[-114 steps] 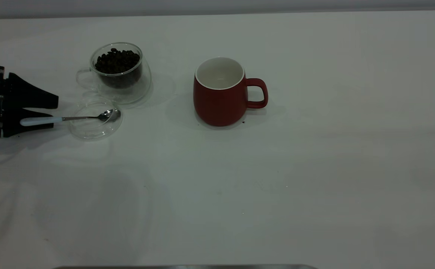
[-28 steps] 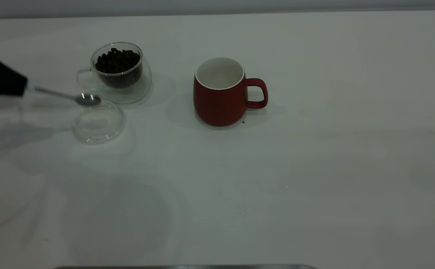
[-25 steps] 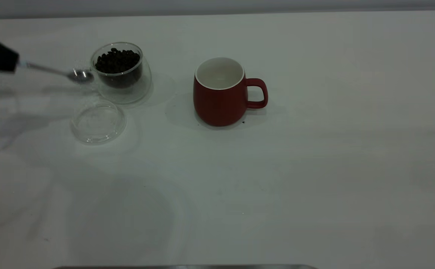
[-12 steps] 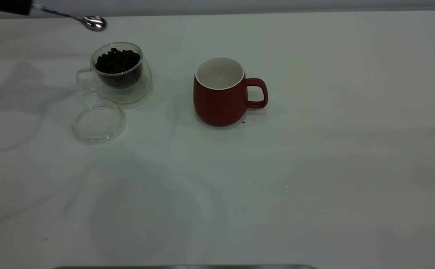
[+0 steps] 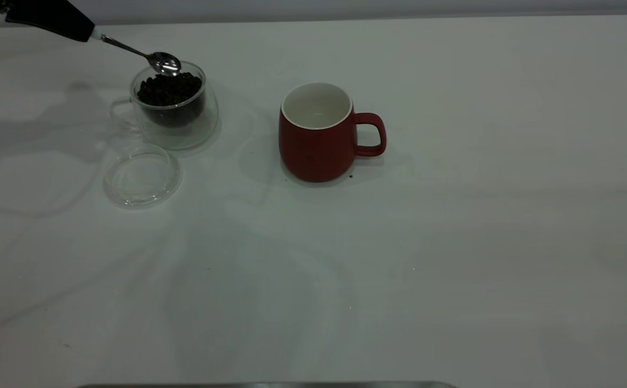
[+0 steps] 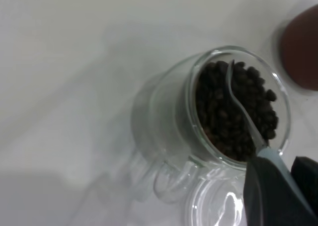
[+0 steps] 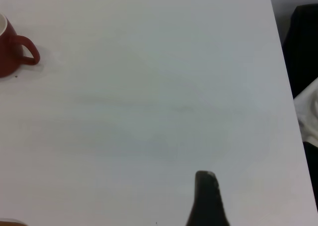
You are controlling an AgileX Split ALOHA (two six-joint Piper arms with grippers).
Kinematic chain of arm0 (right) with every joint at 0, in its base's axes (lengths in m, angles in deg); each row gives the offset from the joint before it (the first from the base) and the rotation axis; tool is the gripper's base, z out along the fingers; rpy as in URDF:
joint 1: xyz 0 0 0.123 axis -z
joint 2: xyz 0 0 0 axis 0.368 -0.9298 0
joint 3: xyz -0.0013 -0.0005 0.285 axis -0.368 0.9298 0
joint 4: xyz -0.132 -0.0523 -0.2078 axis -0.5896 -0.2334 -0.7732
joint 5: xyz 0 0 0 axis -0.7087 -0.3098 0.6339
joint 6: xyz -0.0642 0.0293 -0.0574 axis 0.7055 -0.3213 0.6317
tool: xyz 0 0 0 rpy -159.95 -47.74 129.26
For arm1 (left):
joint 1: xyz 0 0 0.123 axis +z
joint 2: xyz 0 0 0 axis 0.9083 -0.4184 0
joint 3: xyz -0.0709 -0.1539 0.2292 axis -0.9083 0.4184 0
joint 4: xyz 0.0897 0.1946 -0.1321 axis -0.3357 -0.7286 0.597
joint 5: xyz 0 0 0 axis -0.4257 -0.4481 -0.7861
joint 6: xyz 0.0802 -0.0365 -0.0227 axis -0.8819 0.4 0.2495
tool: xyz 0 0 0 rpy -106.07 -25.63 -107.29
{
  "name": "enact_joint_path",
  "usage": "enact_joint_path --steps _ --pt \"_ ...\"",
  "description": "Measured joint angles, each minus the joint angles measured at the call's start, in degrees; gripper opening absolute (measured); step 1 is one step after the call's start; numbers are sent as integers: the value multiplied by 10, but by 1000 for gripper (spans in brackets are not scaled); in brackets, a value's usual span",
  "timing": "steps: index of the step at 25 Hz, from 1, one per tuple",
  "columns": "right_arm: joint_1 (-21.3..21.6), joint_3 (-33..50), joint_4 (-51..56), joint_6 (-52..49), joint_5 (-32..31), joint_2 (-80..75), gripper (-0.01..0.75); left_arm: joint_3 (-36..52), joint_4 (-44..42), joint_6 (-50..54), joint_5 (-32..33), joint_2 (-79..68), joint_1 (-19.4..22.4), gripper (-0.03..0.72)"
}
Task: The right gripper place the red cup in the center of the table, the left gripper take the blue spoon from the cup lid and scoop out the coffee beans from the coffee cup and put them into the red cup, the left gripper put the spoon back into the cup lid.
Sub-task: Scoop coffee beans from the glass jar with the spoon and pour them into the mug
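The left gripper (image 5: pixel 84 32) — fingers clamped on the blue spoon (image 5: pixel 146 55) — holds its bowl over the coffee beans (image 5: pixel 169 89) in the coffee cup (image 5: pixel 171 108); the cup lid (image 5: pixel 141 176) lies beside it, the red cup (image 5: pixel 318 134) mid-tabletop (image 5: pixel 453 242). The right gripper's fingers are apart.

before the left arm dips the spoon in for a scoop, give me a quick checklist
1. left gripper shut on the blue spoon: ok.
2. Spoon bowl over the coffee cup mouth: ok.
3. coffee beans fill the cup: ok.
4. red cup upright, inside bare, mid-table: ok.
5. cup lid free for the spoon's return: ok.
6. right gripper well away from the cups: ok; open.
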Motion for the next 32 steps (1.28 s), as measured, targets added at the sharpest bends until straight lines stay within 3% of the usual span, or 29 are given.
enact_joint_path --steps 18,32 --pt "0 0 0 -1 0 0 587 -1 -1 37 3 -45 -8 114" --pt "0 0 0 -1 0 0 587 -1 1 330 22 -47 13 114"
